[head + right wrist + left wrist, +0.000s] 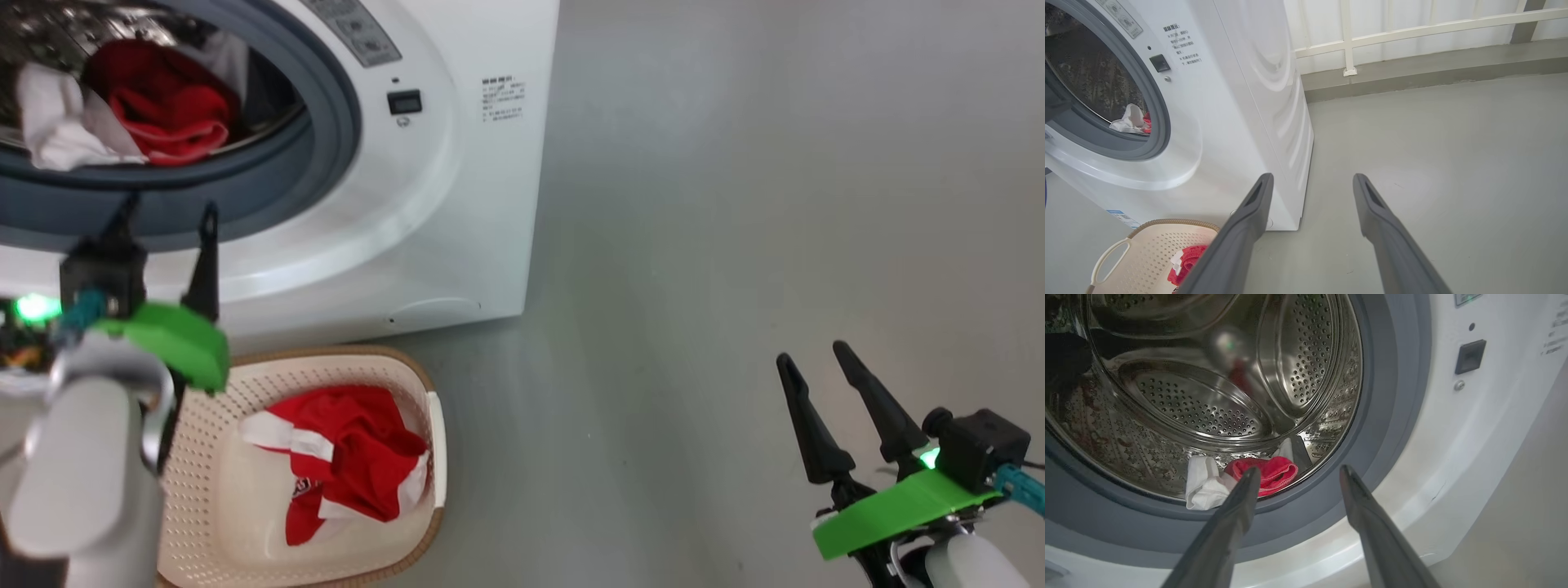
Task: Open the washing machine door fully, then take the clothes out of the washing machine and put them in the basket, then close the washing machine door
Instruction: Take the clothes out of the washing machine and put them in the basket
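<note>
Unloading stage. Left claw [1300,471] empty, spread wide, at the washing machine [457,204] mouth. The clothes [1267,475] lie just ahead of its tips, one garment [343,457] in the basket [326,354] beneath it. Right claw [812,357] spread, empty. Next move, in my judgement: reach in, close on fabric.

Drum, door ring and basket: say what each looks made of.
Drum: polished steel, judging by its mirror-like reflections and punched holes. Door ring: matte grey with no shine, probably rubber, though the look alone leaves that open. Basket: cream moulded plastic, with even perforations and a smooth sheen. Its brown rim looks woven, perhaps a moulded imitation.
</note>
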